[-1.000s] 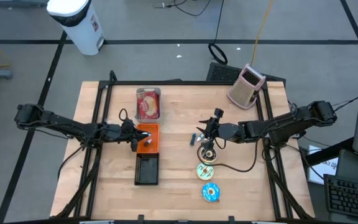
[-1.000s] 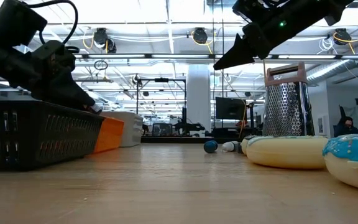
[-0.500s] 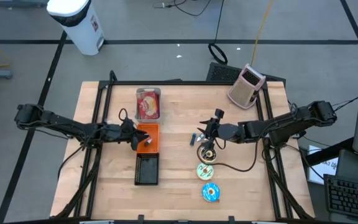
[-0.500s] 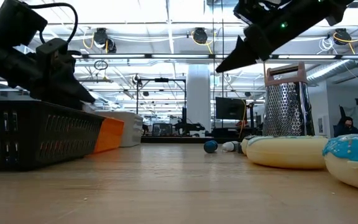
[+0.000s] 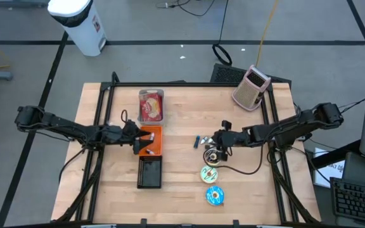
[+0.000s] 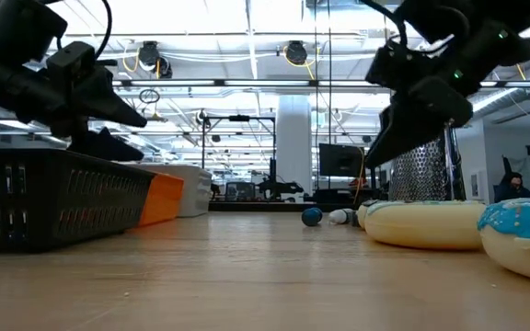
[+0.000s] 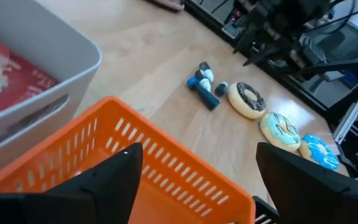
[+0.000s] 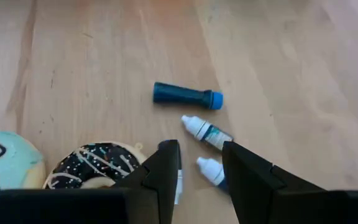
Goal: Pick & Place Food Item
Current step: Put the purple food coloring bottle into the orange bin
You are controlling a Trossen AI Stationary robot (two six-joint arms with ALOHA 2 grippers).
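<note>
Choc-iced donut w/ sprinkles (image 5: 211,156), table centre: right gripper (image 5: 217,145) above, jaws part-open, empty; descend straight, straddle rim. Left gripper (image 5: 143,143) apart over orange basket (image 5: 151,140).

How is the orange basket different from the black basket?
The orange basket is bright orange; the black basket is dark. The orange one sits nearer the grey bin, under the left claw; the black one sits nearer the table's front edge. Both are slotted rectangles, end to end.

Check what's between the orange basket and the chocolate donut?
High view: bare wood only between the orange basket and the chocolate donut; the small bottles lie just off that line.
</note>
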